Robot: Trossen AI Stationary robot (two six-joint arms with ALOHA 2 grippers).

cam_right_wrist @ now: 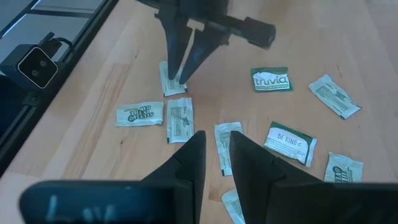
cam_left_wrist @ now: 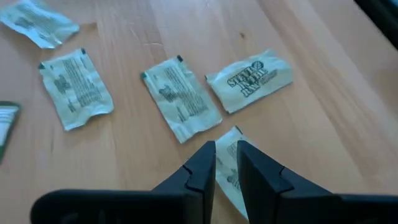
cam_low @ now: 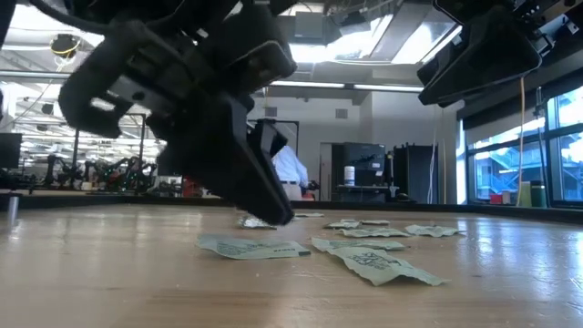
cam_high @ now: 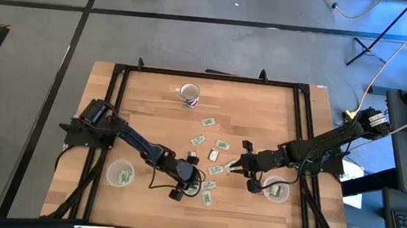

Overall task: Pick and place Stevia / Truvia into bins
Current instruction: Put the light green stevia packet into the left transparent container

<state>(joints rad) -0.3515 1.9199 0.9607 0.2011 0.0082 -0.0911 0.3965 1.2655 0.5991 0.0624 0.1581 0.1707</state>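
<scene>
Several green-and-white Stevia and Truvia packets [cam_high: 213,155] lie flat on the wooden table's middle. My left gripper [cam_high: 193,178] stands low over the near packets, its fingers nearly shut on one packet [cam_left_wrist: 231,155], which lies on the table. It also shows in the right wrist view [cam_right_wrist: 177,78] and the low view [cam_low: 271,211]. My right gripper [cam_high: 234,165] hangs well above the table [cam_low: 474,55], narrowly open and empty, and a packet [cam_right_wrist: 222,148] lies on the wood below its gap. One clear cup [cam_high: 120,173] stands near left, the other [cam_high: 276,190] near right. My left gripper has its two fingertips [cam_right_wrist: 174,73] down on one end of a packet [cam_right_wrist: 169,86], coming from above and slanting toward the table's right side. The packet's end [cam_left_wrist: 232,142] shows in the narrow gap between the fingers. The packet lies flat on the table.
A white mug [cam_high: 189,93] stands at the far middle. A black frame [cam_high: 207,76] rims the table. More packets lie beside the one at my left gripper. A person [cam_low: 290,173] stands far off in the room behind.
</scene>
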